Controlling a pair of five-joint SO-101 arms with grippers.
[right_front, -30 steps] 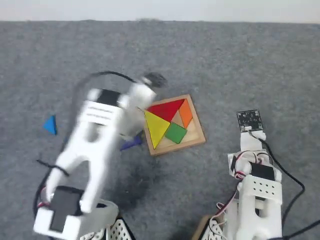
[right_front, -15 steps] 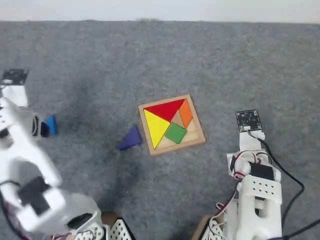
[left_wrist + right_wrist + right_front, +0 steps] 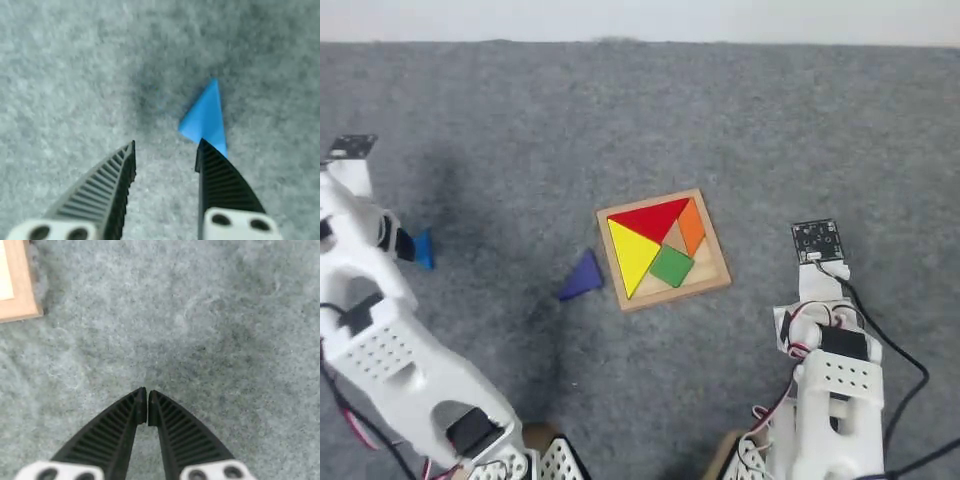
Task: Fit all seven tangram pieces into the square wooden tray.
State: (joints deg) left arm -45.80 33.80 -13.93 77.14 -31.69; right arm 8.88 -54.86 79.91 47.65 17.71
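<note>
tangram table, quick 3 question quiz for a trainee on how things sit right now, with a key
1. True or false: the purple triangle lies inside the tray.
2. Which piece lies just ahead of the open left gripper?
A. green square
B. blue triangle
C. orange piece
3. Fill the gap: the right gripper is ____ (open or shut).

Key: 1 false, it lies on the carpet beside the tray; 2 B; 3 shut.
</note>
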